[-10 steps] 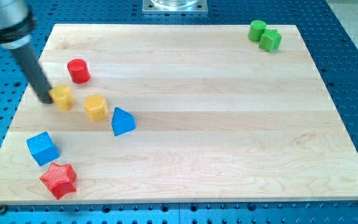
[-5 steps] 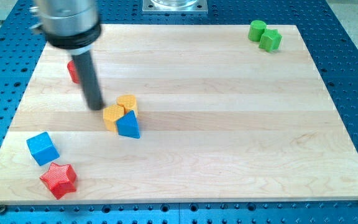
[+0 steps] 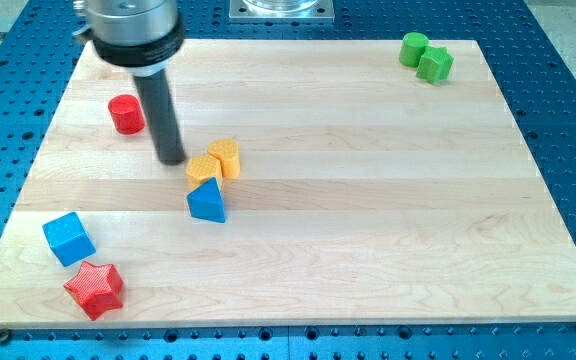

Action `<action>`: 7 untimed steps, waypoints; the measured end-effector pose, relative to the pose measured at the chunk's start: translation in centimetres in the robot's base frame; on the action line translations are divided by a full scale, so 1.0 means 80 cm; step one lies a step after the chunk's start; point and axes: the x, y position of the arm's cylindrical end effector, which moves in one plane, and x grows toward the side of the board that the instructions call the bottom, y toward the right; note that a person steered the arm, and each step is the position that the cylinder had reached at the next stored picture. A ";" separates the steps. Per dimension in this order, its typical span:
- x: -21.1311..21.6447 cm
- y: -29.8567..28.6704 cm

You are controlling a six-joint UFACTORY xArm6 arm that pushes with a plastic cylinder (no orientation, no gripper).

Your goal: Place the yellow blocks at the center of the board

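Two yellow blocks touch each other left of the board's middle: one [image 3: 204, 168] lower left, one [image 3: 225, 156] upper right. A blue triangular block [image 3: 206, 201] sits just below them, touching or nearly touching the lower yellow one. My tip [image 3: 172, 158] stands just to the left of the yellow pair, a small gap from the nearer yellow block. The rod rises up and to the left from there.
A red cylinder [image 3: 125, 114] lies left of the rod. A blue cube [image 3: 68, 238] and a red star [image 3: 94, 289] sit at the lower left. Two green blocks [image 3: 414, 47] [image 3: 434, 64] touch at the upper right corner of the wooden board [image 3: 368, 200].
My tip moved right from the board's left edge, pushing the yellow blocks right and together. In the last half second the yellow pair shifted right and up, off the blue triangle.
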 end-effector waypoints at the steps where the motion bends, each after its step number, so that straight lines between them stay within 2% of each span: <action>1: 0.083 0.019; 2: 0.008 0.064; 3: -0.032 0.145; 4: 0.011 0.218; 6: 0.146 0.165; 7: 0.190 0.171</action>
